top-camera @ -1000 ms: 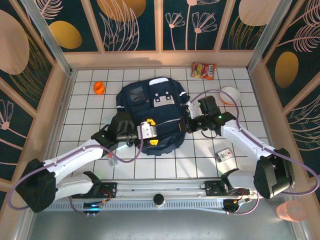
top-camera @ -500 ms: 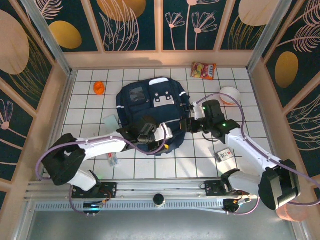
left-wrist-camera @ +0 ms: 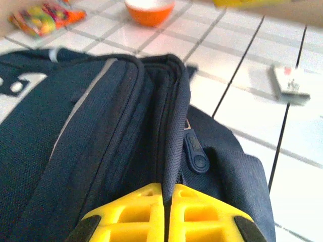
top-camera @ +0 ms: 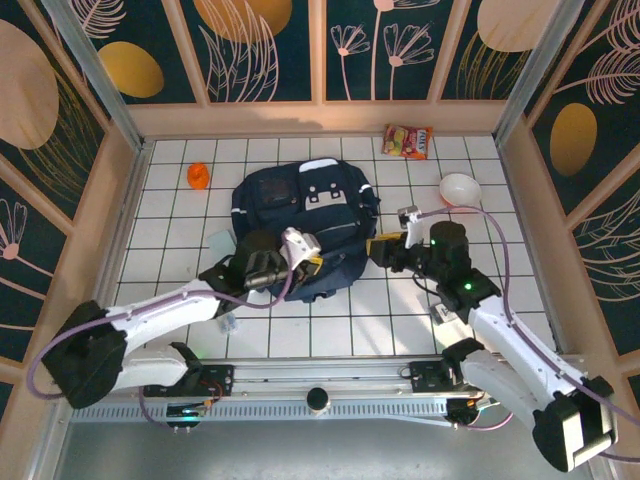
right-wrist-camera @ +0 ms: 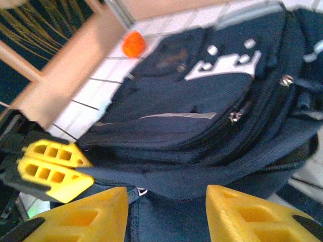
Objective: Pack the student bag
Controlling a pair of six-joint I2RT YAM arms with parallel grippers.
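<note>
My left pincer (left-wrist-camera: 167,194) is clenched on the zip seam at the near edge of the large navy-blue fabric student bag (top-camera: 300,200), which lies mid-way across the white tiled table (top-camera: 400,310). My right pincer (right-wrist-camera: 166,195) gapes released just beside its right edge. Beyond lies a colourful snack packet (top-camera: 408,141).

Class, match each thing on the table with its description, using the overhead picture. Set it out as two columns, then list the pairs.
Things:
1. backpack
2. snack packet
3. bowl
4. ball

Descriptions:
A. small and orange, left of the backpack
B. navy blue, in the middle
C. colourful, at the far edge
D. white inside, right of the backpack

Pairs: 1-B, 2-C, 3-D, 4-A
</note>
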